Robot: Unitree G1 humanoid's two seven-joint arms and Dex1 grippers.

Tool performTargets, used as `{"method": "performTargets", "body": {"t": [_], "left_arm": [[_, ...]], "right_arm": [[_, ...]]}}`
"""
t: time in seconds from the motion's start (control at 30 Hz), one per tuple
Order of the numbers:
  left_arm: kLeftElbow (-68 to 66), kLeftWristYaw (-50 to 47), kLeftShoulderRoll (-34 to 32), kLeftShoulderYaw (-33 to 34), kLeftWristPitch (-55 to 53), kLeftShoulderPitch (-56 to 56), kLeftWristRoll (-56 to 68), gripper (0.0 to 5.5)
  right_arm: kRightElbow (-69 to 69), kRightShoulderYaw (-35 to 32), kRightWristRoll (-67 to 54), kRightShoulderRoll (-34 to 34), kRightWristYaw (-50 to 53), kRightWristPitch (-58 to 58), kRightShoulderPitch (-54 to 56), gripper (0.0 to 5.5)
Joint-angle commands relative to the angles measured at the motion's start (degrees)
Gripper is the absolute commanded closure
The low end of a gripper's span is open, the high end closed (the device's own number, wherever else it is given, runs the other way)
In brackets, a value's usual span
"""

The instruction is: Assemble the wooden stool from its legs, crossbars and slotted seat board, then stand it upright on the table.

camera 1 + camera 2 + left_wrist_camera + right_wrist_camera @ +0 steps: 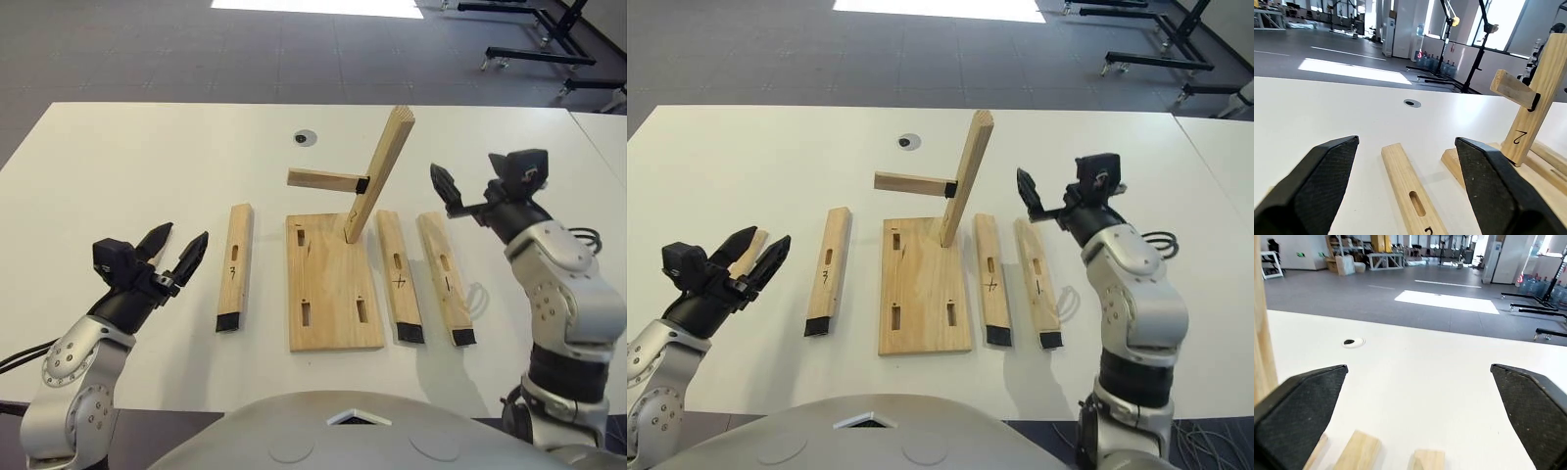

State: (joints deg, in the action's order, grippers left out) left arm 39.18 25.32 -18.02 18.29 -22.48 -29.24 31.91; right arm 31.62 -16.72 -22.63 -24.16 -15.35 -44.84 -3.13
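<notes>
Left tool (185,233) and right tool (1419,367) hover open and empty, either side of the seat board (328,304) lying flat on the bench (118,166); one leaning leg (377,176) with a crossbar (323,180) stands in it.

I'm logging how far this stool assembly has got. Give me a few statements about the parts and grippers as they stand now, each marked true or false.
1. One leg stands in a slot of the seat board, with a crossbar plugged into it. True.
2. The left gripper and the right gripper are each shut on a wooden part. False: both are open and hold nothing.
3. Two loose legs lie flat on the board's right side, and a third loose leg lies on its left. True.
4. The seat board stands on its edge. False: it lies flat on the table.
</notes>
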Motion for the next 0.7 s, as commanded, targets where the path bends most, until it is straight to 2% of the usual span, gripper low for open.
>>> {"method": "performTargets", "body": {"t": [0.03,0.23,0.37,0.57,0.7], "left_arm": [[3.0,-4.7,2.5,-3.1,2.5,-2.6,-5.9,1.90],[0.4,-11.4,4.8,-3.7,5.0,-1.0,-13.2,1.90],[0.7,-10.1,4.0,-4.7,4.7,-1.0,-12.7,1.90],[-0.6,-8.8,2.5,-4.6,4.1,0.5,-12.3,1.90],[-0.6,-9.0,2.7,-5.1,3.8,1.3,-12.0,1.90]], "right_arm": [[5.9,-1.9,-2.5,-3.0,-2.3,-6.3,-8.1,0.12],[11.9,-4.9,-4.6,-5.3,-3.3,-14.6,-17.0,0.12],[15.3,-2.7,-2.2,-6.2,-2.5,-15.4,-24.1,0.12],[13.1,1.9,0.5,-6.9,-1.5,-17.8,-27.8,0.12],[10.1,5.1,2.5,-9.5,-2.3,-18.1,-28.7,0.71]]}}
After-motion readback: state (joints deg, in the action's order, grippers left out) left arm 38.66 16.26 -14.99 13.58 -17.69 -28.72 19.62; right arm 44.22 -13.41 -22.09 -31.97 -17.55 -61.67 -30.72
